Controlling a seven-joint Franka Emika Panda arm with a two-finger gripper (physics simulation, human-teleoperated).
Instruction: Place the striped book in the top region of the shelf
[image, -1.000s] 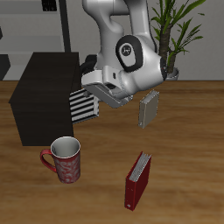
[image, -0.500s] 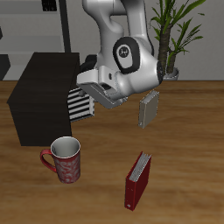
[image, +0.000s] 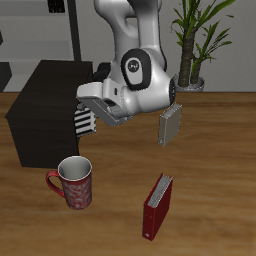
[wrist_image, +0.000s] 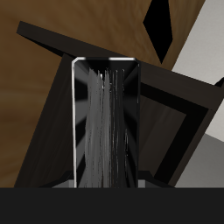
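Observation:
The striped book (image: 86, 120) hangs in the air with my gripper (image: 97, 113) shut on it. Its black-and-white stripes show just beside the upper front corner of the shelf (image: 42, 112), a big matte black box with a flat top. From the wrist view the book (wrist_image: 105, 122) fills the middle as a dark glossy slab with a pale edge, and the shelf's black panels (wrist_image: 179, 109) lie behind it. The book touches neither the shelf's top nor the table.
A red patterned mug (image: 75, 183) stands in front of the shelf. A dark red book (image: 157, 205) stands upright nearer the table's front edge. A grey book (image: 170, 126) stands to the right of the gripper, with a potted plant (image: 195, 45) farther back. A grey rack (image: 35, 30) is beyond the shelf.
The arm has carried the striped book sideways toward the shelf. The mug and the other books have not moved.

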